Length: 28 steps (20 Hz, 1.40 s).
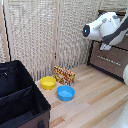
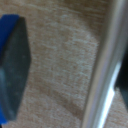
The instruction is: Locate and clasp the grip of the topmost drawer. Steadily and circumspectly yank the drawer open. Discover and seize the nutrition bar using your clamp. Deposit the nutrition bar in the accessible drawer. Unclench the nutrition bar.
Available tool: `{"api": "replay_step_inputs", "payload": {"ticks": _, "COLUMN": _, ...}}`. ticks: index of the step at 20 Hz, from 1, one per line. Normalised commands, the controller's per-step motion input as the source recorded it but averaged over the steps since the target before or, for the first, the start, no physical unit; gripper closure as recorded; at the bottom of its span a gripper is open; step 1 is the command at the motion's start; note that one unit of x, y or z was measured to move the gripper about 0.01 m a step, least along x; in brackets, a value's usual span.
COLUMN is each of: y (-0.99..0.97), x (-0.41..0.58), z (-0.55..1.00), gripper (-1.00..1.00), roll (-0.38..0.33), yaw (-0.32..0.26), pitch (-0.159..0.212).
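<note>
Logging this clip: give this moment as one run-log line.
arm raised near dresser | topmost drawer shut | nutrition bar on table by yellow bowl | gripper partly open

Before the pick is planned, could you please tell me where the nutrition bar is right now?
In the exterior view, the bar stands on the wooden floor near the middle, before the woven screen, just right of the yellow bowl and behind the blue bowl.

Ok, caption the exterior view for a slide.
Panda arm raised near the dresser; nutrition bar, yellow bowl and blue bowl on the floor.
</note>
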Motion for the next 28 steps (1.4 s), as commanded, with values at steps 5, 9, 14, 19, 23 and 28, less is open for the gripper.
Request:
{"api": "replay_step_inputs", "payload": {"ticks": 5, "y": 0.00, "x": 0.000, "z": 0.35, "gripper": 1.00, "roll": 0.047, "yaw": -0.004, "pitch": 0.008}}
{"api": "replay_step_inputs", "payload": {"ticks": 9, "y": 0.31, "x": 0.084, "z": 0.11, "gripper": 1.00, "roll": 0.108, "yaw": -0.036, "pitch": 0.013}}
{"api": "replay_step_inputs", "payload": {"ticks": 14, "y": 0.80, "x": 0.187, "z": 0.01, "gripper": 1.00, "roll": 0.076, "yaw": -0.035, "pitch": 0.008}}
{"api": "replay_step_inputs", "payload": {"ticks": 19, "y": 0.98, "x": 0.186, "z": -0.26, "gripper": 1.00, "roll": -0.004, "yaw": -0.029, "pitch": 0.004}}
{"api": "replay_step_inputs", "payload": {"ticks": 23, "y": 0.99, "x": 0.184, "z": -0.34, "gripper": 1.00, "roll": -0.016, "yaw": -0.027, "pitch": 0.000}}
{"api": "replay_step_inputs", "payload": {"ticks": 28, "y": 0.85, "x": 0.222, "z": -0.20, "gripper": 1.00, "roll": -0.001, "yaw": -0.023, "pitch": 0.003}}
